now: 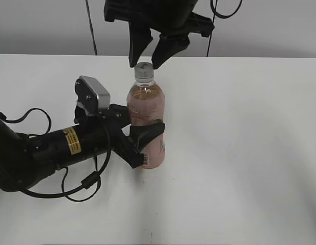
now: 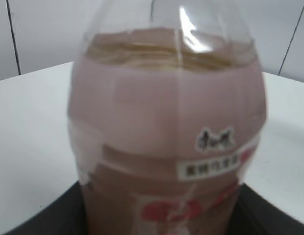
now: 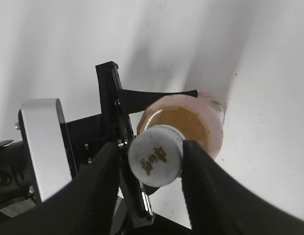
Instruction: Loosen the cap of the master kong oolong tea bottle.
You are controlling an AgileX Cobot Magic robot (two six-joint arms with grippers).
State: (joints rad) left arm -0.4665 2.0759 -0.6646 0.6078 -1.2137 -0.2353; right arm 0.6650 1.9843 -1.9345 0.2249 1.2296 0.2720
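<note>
The master kong oolong tea bottle (image 1: 147, 109) stands upright on the white table, amber tea inside and a pale pink label around it. My left gripper (image 1: 140, 127) is shut on its body from the left. The bottle fills the left wrist view (image 2: 166, 132), with the black jaws (image 2: 162, 220) at the bottom corners. The white cap (image 1: 143, 71) sits on the neck. My right gripper (image 1: 146, 62) hangs over it, open, one finger on each side of the cap. In the right wrist view the cap (image 3: 155, 155) lies between the fingers (image 3: 151, 147), with a gap at the left finger.
The white table (image 1: 239, 127) spreads to the right and front of the bottle. The left arm and its cables (image 1: 46, 153) lie along the table on the left. A pale wall stands behind the table.
</note>
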